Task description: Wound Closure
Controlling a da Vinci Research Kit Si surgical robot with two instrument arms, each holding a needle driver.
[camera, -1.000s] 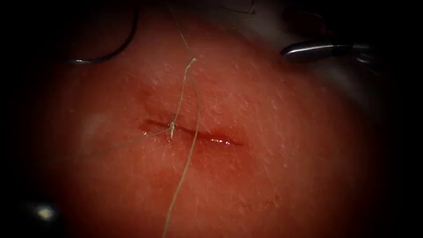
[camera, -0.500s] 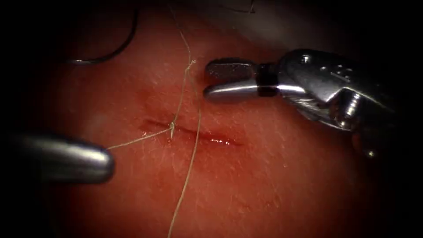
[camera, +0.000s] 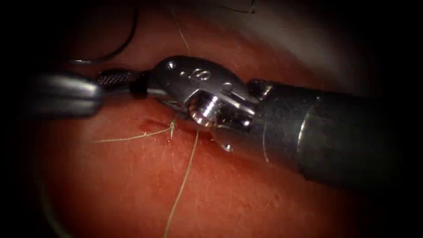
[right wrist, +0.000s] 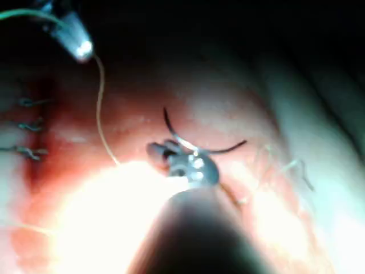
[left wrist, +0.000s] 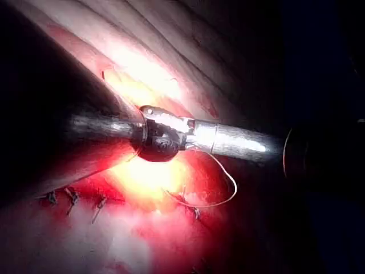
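The right tool reaches from the right across the cut [camera: 150, 124]. Its jaws [camera: 115, 81] point left and stand a little open, one ribbed inner face showing and nothing seen between them. They meet the left tool's tip [camera: 97, 91] above the cut's left end. The left tool [right wrist: 80, 47] is shut on the thread [right wrist: 100, 97]. The curved needle [camera: 115, 52] lies free on the tissue [camera: 246, 198] at the far left, held by neither tool; it also passes close to the right jaws [right wrist: 158, 152]. From a knot [camera: 172, 128] on the cut, thread [camera: 183, 180] trails toward the left.
Several finished stitches [left wrist: 71, 197] sit in a row along the wound, also seen as stitches [right wrist: 28, 125]. A slack loop of thread [left wrist: 232, 185] hangs beside the two tools. Red fluid wets the cut. The right tool's thick shaft [camera: 343, 141] covers the cut's right half.
The right tool swept in from the far right to the left over the cut while its jaws narrowed. The left tool entered from the left and then rose to meet it.
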